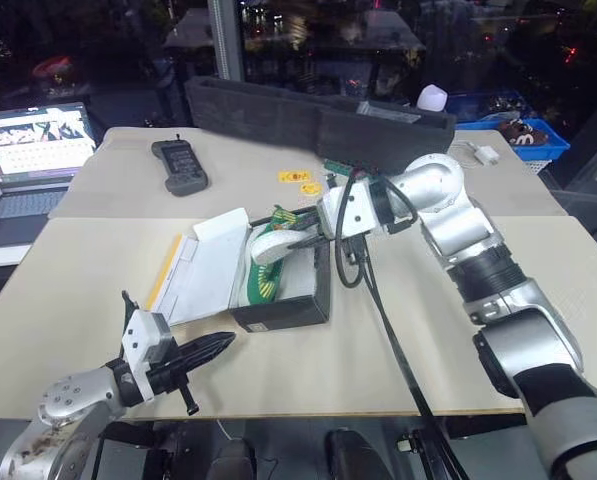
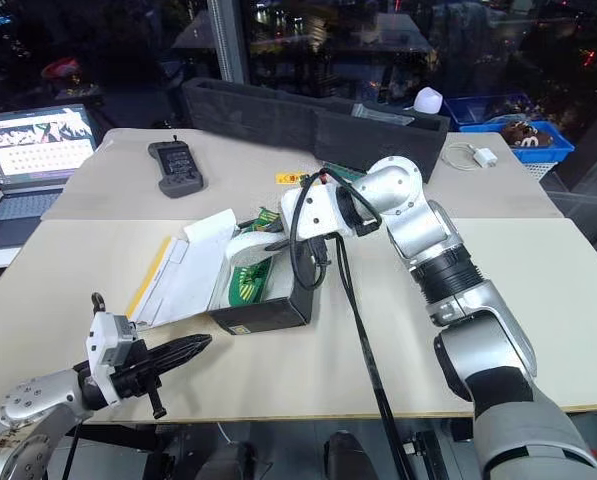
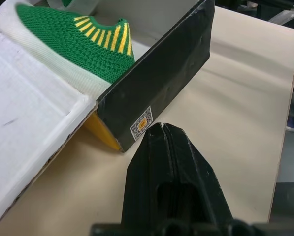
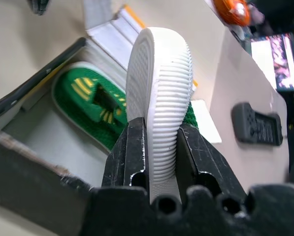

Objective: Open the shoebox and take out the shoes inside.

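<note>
Shoebox [image 1: 283,290] lies open at mid-table, yellow lid [image 1: 203,265] flapped out flat on my left side, white inner face up.

Left gripper [image 1: 206,352]: fingers pressed fully together, holding nothing, hovering above the table near the box's front left corner. Its wrist view looks at the dark box wall with the label sticker, one green shoe just beyond the wall.

Second shoe [image 1: 265,282]: lying in the box, green knit upper with yellow stripes facing up, long axis running along the box length.

First shoe [image 4: 159,93]: clamped between my right gripper [image 1: 313,238] fingers, white ribbed sole toward the wrist camera. Grip is on a thin edge of the shoe near one end (toe or heel, cannot tell). Its long axis runs straight out from the fingers, toward my left, and it hangs above the box opening and the shoe lying inside.

Judgement: the relation that matters next is the held shoe over the box. Free table lies to the box's right, on my right arm's side, so carrying the shoe that way and setting it down looks simplest. The right arm is also nearer the remaining shoe; the left gripper is low, outside the near wall.

Risk: a grip at one end may let the shoe swing.
</note>
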Tool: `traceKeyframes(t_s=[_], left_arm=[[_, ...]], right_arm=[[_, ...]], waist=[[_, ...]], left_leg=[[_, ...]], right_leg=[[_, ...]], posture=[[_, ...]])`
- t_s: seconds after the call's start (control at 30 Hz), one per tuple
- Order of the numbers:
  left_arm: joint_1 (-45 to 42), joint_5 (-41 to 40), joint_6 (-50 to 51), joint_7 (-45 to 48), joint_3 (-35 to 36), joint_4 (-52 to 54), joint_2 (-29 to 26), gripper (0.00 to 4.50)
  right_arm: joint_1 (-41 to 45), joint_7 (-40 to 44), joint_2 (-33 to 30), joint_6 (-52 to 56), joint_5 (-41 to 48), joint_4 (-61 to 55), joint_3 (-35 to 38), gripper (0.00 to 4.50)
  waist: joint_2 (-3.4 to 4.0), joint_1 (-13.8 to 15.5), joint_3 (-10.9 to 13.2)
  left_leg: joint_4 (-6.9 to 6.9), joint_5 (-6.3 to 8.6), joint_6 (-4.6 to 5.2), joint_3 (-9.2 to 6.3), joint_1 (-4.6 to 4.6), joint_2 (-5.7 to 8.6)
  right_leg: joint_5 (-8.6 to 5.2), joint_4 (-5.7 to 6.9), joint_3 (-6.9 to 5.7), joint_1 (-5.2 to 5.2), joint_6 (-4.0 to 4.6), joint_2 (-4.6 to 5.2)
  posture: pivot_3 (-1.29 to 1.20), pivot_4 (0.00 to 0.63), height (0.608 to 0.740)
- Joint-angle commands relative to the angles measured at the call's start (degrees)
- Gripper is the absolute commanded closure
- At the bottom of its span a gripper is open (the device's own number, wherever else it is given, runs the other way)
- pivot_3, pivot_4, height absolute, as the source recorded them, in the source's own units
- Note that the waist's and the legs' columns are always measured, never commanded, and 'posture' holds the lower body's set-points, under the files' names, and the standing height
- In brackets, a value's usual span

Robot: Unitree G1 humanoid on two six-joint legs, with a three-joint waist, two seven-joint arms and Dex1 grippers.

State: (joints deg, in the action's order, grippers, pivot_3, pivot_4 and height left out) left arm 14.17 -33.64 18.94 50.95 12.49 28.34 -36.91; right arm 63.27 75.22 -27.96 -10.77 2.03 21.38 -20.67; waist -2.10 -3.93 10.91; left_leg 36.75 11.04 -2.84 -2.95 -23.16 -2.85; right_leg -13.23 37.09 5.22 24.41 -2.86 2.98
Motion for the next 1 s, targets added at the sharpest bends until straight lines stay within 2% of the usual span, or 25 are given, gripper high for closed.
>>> traceKeyframes(t_s=[0.03,0.13,0.33,0.5,0.57,0.67,0.7,0.77,0.83,0.9,1.0], left_arm=[[0.1,-0.3,-0.6,0.4,0.9,1.3,-0.6,4.48],[-0.1,-0.2,-0.5,0.2,0.7,1.3,-0.7,4.48],[-0.7,-0.5,0.1,0.4,0.5,1.0,-1.2,4.48],[-2.2,-1.6,1.7,-0.2,0.8,1.6,-1.8,4.48],[-2.4,-1.9,2.1,-0.6,0.9,1.9,-1.7,4.48],[-3.4,-2.2,3.3,-1.6,0.3,2.7,-1.3,4.48],[-3.5,-2.2,3.5,-1.7,0.1,2.9,-1.2,4.48],[-3.7,-2.3,3.9,-2.0,-0.1,3.2,-1.2,4.48],[-3.9,-2.4,4.3,-2.2,-0.2,3.5,-1.2,4.48],[-4.3,-2.7,4.8,-2.7,-0.3,3.7,-1.2,4.48],[-4.6,-2.9,5.4,-3.2,-0.3,4.0,-1.2,4.48]], right_arm=[[-0.6,-3.5,1.0,8.0,5.7,-4.8,6.2,4.12],[0.2,-9.9,3.3,17.4,9.2,-7.0,11.0,4.12],[1.1,-23.1,5.7,29.0,12.0,-13.7,18.4,4.12],[-0.3,-31.2,-1.1,33.3,7.9,-17.6,22.8,4.12],[-2.7,-33.6,-4.8,32.0,3.5,-17.5,21.3,4.12],[-10.5,-45.8,-14.4,27.4,-16.0,-9.6,13.0,4.12],[-12.1,-48.5,-15.7,27.0,-19.3,-7.8,11.3,4.12],[-14.1,-51.7,-16.2,27.0,-23.4,-5.9,9.1,4.12],[-15.0,-53.9,-16.2,27.1,-27.3,-3.9,7.2,4.12],[-16.0,-58.5,-16.7,26.3,-33.2,0.6,3.7,4.12],[-17.7,-64.0,-15.6,25.2,-37.2,7.3,0.9,4.12]], waist=[[0.0,0.0,0.0],[0.02,-0.1,0.0],[0.04,-0.1,0.0],[0.06,0.8,0.0],[0.06,1.2,0.0],[-0.03,1.5,0.0],[-0.15,1.7,-0.1],[-0.1,1.5,-0.1],[0.22,0.5,0.1],[0.39,-0.5,0.2],[0.38,-0.9,0.2]], left_leg=[[0.0,0.0,0.0,0.0,0.0,0.0],[0.0,0.0,0.0,0.0,-0.05,0.0],[0.0,0.0,0.0,-0.02,-0.09,-0.01],[0.0,0.0,0.0,-0.01,-0.18,0.02],[0.0,0.0,0.0,0.02,-0.22,0.04],[0.0,0.01,0.01,0.05,-0.2,0.04],[0.0,0.01,0.0,0.04,-0.2,0.04],[0.0,0.01,0.0,0.1,-0.19,0.08],[0.0,0.0,0.0,0.35,-0.23,0.18],[0.0,-0.01,0.01,0.57,-0.33,0.18],[0.0,-0.01,0.02,0.56,-0.42,0.12]], right_leg=[[0.0,0.0,0.0,0.0,0.0,0.0],[0.0,0.01,0.01,0.05,0.0,0.0],[0.0,0.02,0.01,0.09,-0.01,-0.03],[-0.01,-0.01,0.0,0.14,-0.02,0.01],[-0.01,-0.09,0.0,0.15,-0.03,0.03],[-0.03,-0.14,0.0,0.12,-0.03,0.04],[-0.04,-0.15,-0.02,0.12,-0.02,0.06],[-0.25,-0.3,0.03,0.07,0.37,0.1],[-0.19,-0.24,0.3,0.21,0.29,0.18],[0.14,-0.06,0.51,0.49,-0.21,0.2],[0.18,0.02,0.54,0.68,-0.19,0.09]], posture=[[0.0,0.15,0.715],[0.0,0.15,0.715],[0.0,0.15,0.715],[0.0,0.15,0.715],[0.0,0.15,0.715],[0.0,0.15,0.715],[0.0,0.15,0.715],[0.0,0.15,0.715],[0.0,0.15,0.715],[0.0,0.15,0.715],[0.0,0.15,0.715]])
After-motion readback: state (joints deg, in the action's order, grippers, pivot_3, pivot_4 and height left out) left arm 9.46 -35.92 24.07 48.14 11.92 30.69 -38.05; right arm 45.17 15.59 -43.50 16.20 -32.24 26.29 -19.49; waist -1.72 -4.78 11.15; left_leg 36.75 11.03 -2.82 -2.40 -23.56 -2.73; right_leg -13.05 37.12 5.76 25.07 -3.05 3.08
